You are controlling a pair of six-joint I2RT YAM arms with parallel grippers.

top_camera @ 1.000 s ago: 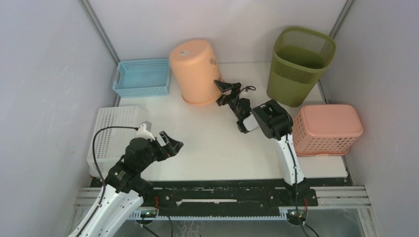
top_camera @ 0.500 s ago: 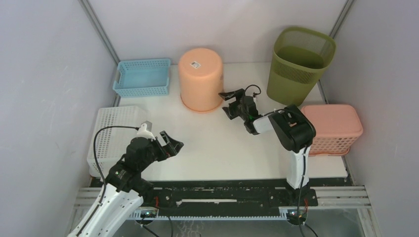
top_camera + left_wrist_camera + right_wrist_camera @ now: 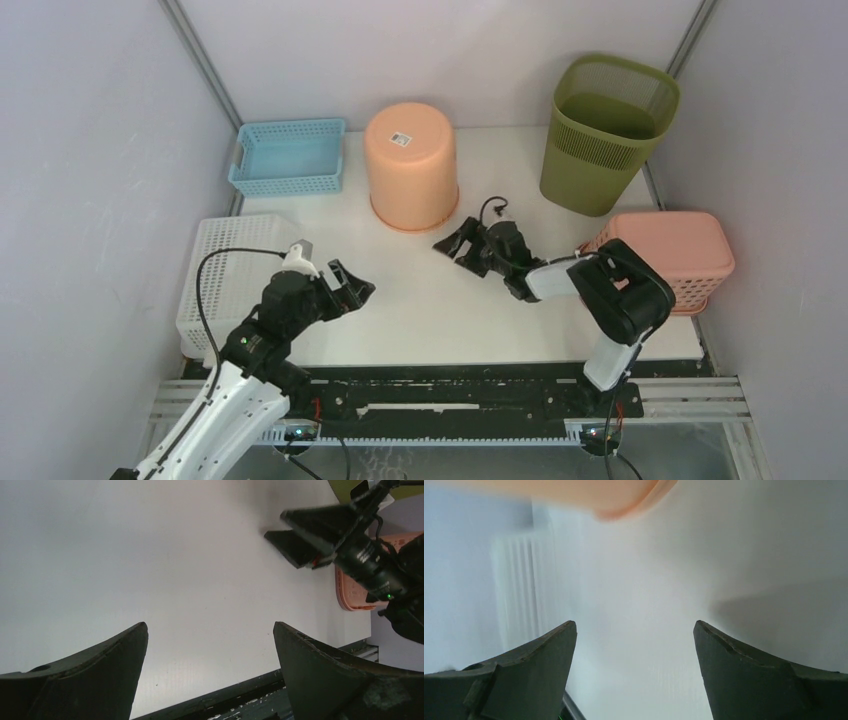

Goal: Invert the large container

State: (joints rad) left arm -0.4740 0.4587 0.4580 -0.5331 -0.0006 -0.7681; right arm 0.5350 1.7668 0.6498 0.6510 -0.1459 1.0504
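Orange bucket (image 3: 411, 165) stands mouth-down, axis vertical, at the back of the tabletop (image 3: 420, 300). It lies just beyond and left of my right gripper (image 3: 450, 246), which is spread wide and empty. My left gripper (image 3: 357, 286), equally wide and empty, is well apart.

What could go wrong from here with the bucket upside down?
The open right end effector sits close to the upturned bucket; a swing toward it could nudge or tip it.
The right elbow overlaps the pink basket in the top view; retracting might shove it.
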